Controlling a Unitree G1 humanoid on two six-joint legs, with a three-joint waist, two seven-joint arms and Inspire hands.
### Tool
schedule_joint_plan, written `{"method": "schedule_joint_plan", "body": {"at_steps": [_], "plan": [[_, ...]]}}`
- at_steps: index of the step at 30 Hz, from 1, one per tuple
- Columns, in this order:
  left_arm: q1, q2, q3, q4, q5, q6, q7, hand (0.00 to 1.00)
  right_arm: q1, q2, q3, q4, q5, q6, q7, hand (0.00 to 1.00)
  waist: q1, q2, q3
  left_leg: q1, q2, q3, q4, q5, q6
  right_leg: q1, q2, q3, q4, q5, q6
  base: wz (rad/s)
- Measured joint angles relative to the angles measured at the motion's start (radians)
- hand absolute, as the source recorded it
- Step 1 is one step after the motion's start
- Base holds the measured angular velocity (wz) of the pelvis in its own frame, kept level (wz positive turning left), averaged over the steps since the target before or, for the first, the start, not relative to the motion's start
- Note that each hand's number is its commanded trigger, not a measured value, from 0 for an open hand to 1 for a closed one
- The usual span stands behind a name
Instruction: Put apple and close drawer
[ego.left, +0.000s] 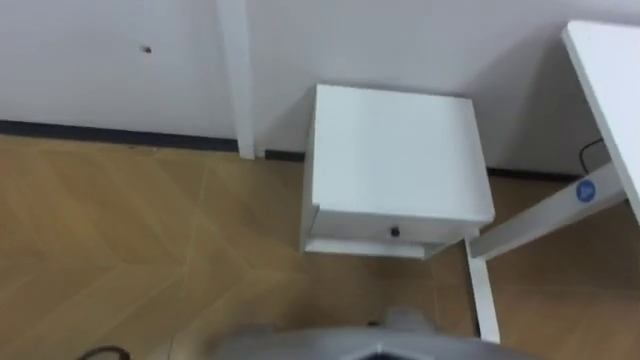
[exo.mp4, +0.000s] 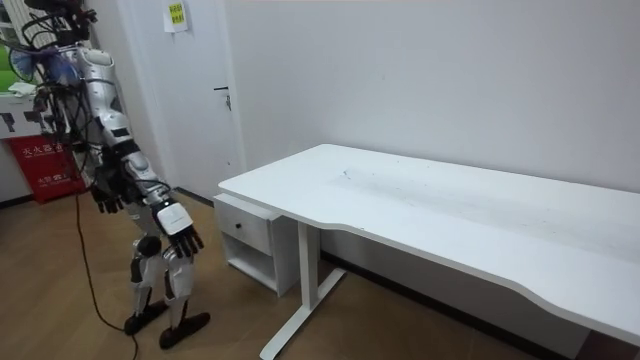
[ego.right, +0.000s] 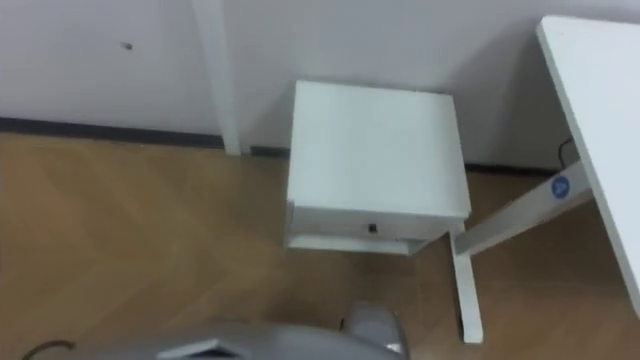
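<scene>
A boxy white cabinet (ego.left: 395, 150) with a smooth, flat top and square corners stands against the plain white wall (ego.left: 100, 60). Its drawer (ego.left: 440, 228) is the shallow band just under the top. It has a matte white front and a small round dark knob (ego.left: 394, 232) at its middle. The front lies about level with the cabinet's top edge, and I cannot tell whether it is pushed fully home. Below the drawer is an open shelf space.

To the robot's right of the cabinet, a white desk (ego.left: 610, 80) with a rounded corner stands close by. The desk's slim square leg (ego.left: 540, 222) slants down just beside the cabinet. The floor (ego.left: 130, 240) in front of the cabinet is warm wood laid in a zigzag pattern.

In the room view the robot stands upright in front of the cabinet, a little apart from it. The right hand (exo.mp4: 181, 234) hangs low on the cabinet side, its fingers loosely spread and pointing down, touching nothing. The left hand (exo.mp4: 107, 196) hangs farther from the cabinet, its fingers slack and likewise around nothing.
</scene>
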Motion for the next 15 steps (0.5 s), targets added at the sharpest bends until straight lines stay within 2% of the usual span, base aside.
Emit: {"method": "schedule_joint_plan", "body": {"at_steps": [2,4,6,7,8,9,10,11,12,13,14,15], "plan": [[-0.012,-0.005,0.017,0.001,-0.002,-0.008,0.001,0.0,-0.022,0.001,-0.014,0.0,0.01,-0.028,-0.008,0.0,-0.005,-0.012,-0.003,0.033,0.002,0.003,-0.059,0.023,-0.001,0.037,0.011,-0.011,-0.061,0.002,-0.004,0.04],[-0.026,-0.012,0.025,-0.005,-0.002,-0.025,0.008,0.0,-0.036,0.001,-0.014,0.003,0.049,-0.049,-0.018,0.0,-0.003,-0.015,-0.0052,0.074,0.007,0.0,-0.109,0.043,-0.005,0.075,0.026,-0.017,-0.108,0.011,-0.018,0.07],[-0.032,-0.021,0.041,-0.024,-0.003,-0.044,0.01,0.0,-0.037,0.006,-0.014,-0.001,0.082,-0.078,-0.017,0.0,-0.003,-0.017,-0.0067,0.113,0.013,0.001,-0.162,0.071,-0.028,0.114,0.034,-0.016,-0.152,0.024,-0.036,0.1],[-0.033,-0.022,0.043,-0.025,-0.004,-0.048,0.01,0.0,-0.038,0.008,-0.013,-0.004,0.085,-0.082,-0.017,0.0,-0.002,-0.02,-0.0091,0.114,0.014,0.007,-0.158,0.076,-0.034,0.126,0.035,-0.011,-0.164,0.029,-0.041,0.29],[-0.04,-0.021,0.044,-0.025,-0.004,-0.053,0.009,0.0,-0.031,0.022,-0.012,-0.005,0.099,-0.084,-0.018,0.0,-0.012,-0.051,0.0033,0.063,0.006,0.035,-0.073,0.071,-0.049,0.16,0.014,0.063,-0.204,0.035,-0.047,0.81],[-0.06,-0.024,0.027,-0.02,-0.024,-0.062,0.009,0.0,-0.02,0.027,-0.017,-0.001,0.102,-0.093,-0.017,0.0,-0.025,-0.063,-0.0066,-0.028,-0.019,0.033,-0.115,0.08,-0.05,0.168,-0.01,0.138,-0.231,0.034,-0.047,1.1],[-0.08,-0.029,0.012,-0.02,-0.028,-0.066,0.009,0.0,-0.014,0.027,-0.03,0.009,0.1,-0.092,-0.015,0.0,-0.024,-0.062,-0.0072,-0.09,-0.025,0.03,-0.152,0.11,-0.029,0.158,-0.016,0.15,-0.228,0.031,-0.044,1.04],[-0.084,-0.03,-0.006,-0.021,-0.032,-0.077,0.012,0.0,-0.017,0.033,-0.057,0.064,0.089,-0.084,-0.01,0.0,-0.003,-0.061,-0.0216,-0.124,-0.032,0.089,-0.143,0.206,-0.001,0.126,-0.042,0.138,-0.196,0.006,-0.025,0.25],[-0.072,-0.036,-0.004,-0.022,-0.037,-0.073,0.019,0.0,-0.028,0.029,-0.057,0.09,0.087,-0.08,0.005,0.0,0.031,-0.047,-0.0141,-0.095,-0.026,0.1,-0.156,0.21,0.006,0.119,-0.037,0.095,-0.187,-0.004,-0.017,-0.25],[-0.055,-0.036,-0.004,-0.021,-0.037,-0.069,0.022,0.0,-0.028,0.03,-0.054,0.092,0.087,-0.08,0.01,0.0,0.043,-0.04,-0.013,-0.079,-0.023,0.09,-0.163,0.21,0.006,0.114,-0.023,0.082,-0.19,-0.007,-0.019,-0.75],[-0.033,-0.035,-0.002,-0.009,-0.036,-0.053,0.024,0.0,-0.03,0.03,-0.053,0.092,0.086,-0.084,0.015,0.0,0.055,-0.013,-0.0061,-0.037,-0.01,0.034,-0.193,0.211,0.005,0.089,0.007,0.077,-0.195,-0.009,-0.036,-0.7],[-0.027,-0.035,0.015,0.017,-0.033,-0.047,0.023,0.0,-0.031,0.03,-0.047,0.092,0.084,-0.088,0.014,0.0,0.051,0.001,0.0033,0.009,0.001,-0.009,-0.224,0.212,0.001,0.067,0.038,0.059,-0.23,0.018,-0.061,-0.56]]}}
